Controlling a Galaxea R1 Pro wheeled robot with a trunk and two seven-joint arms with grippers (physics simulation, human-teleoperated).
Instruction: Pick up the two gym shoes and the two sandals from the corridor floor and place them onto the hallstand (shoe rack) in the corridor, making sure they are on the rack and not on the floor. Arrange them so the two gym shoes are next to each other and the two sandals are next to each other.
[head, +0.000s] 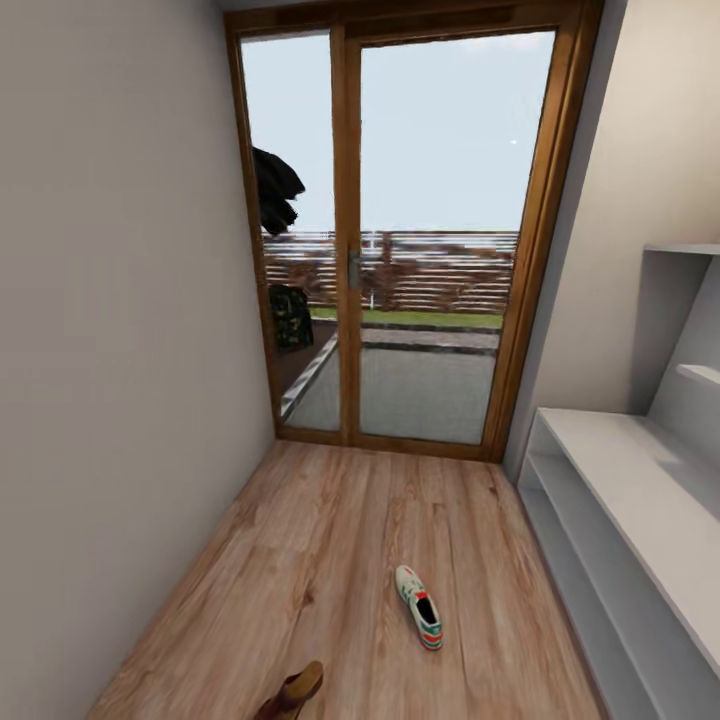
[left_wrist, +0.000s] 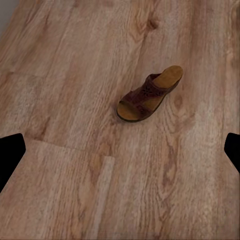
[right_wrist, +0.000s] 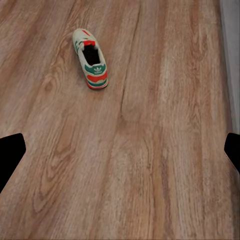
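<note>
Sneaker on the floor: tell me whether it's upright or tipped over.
Upright. The sneaker rests sole-down on the floor; its dark opening faces up in both the head and right wrist views.

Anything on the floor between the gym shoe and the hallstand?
No. In the head view, only bare corridor floor lies between the gym shoe and the hallstand. The right wrist view shows the same bare planks.

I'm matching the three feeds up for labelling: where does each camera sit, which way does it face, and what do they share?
Head view: high on the robot, facing down the corridor to the glass door; no robot body visible.
Left wrist view: on the left arm, facing down at a sandal; dark fingers at the edges.
Right wrist view: on the right arm, facing down at a gym shoe; also seen from the head.
</note>
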